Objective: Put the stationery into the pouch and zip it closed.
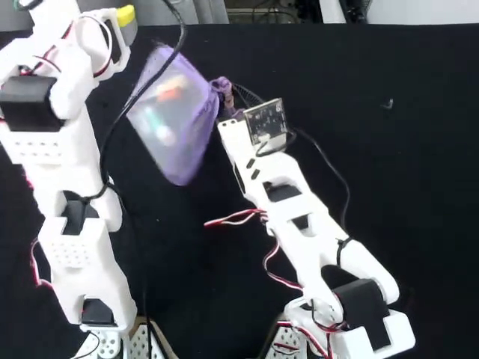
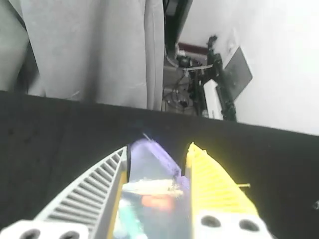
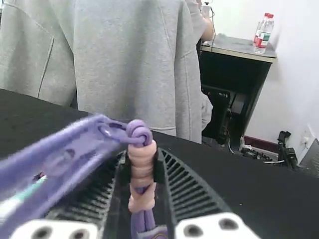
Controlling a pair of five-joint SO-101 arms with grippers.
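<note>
While the left gripper (image 2: 158,152) holds nothing between its grey and yellow jaws and the right gripper (image 3: 143,157) is clamped on the knotted pink-and-purple zip cord (image 3: 140,169), the pouch hangs from the right one over the black table (image 1: 389,149). Should the right arm pull off the zip's line, the cord could probably slip out, leaving the zip partly open. Translucent purple and soft, the pouch sags, with the stationery (image 1: 166,93) showing inside as white, red and green shapes.
</note>
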